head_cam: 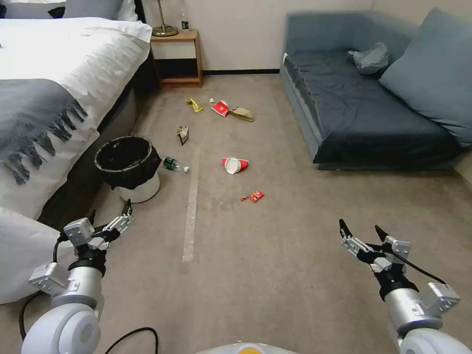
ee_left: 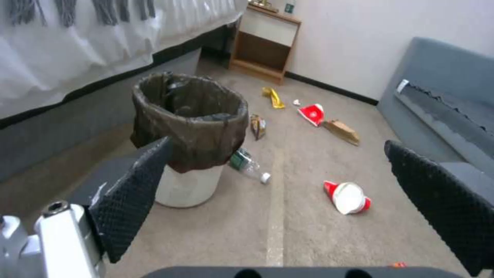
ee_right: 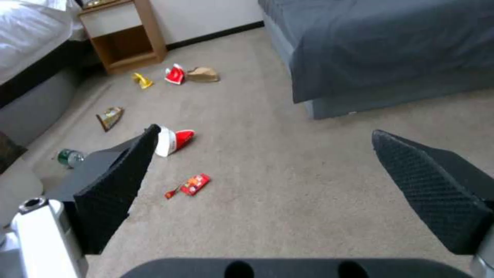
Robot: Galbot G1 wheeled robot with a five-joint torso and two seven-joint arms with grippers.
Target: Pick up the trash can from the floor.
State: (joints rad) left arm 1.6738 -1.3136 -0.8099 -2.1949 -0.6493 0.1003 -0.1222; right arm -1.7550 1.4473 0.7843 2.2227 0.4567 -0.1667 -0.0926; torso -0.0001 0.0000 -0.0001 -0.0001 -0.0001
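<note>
While both arms hang low over the floor (head_cam: 275,255) | left end effector (head_cam: 110,216): spread wide, holding nothing, near trash can (head_cam: 129,167) | trash can: upright beside bed (head_cam: 54,88) | right end effector (head_cam: 363,230): spread wide, holding nothing

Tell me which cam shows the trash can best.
Left wrist view: the trash can sits close, bag liner and white base both visible. Head view shows it whole but farther off, beside the bed. Right wrist view catches only a sliver at the edge.

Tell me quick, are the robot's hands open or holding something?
Left gripper: open, empty, near the trash can.
Right gripper: open, empty, above the floor.
</note>
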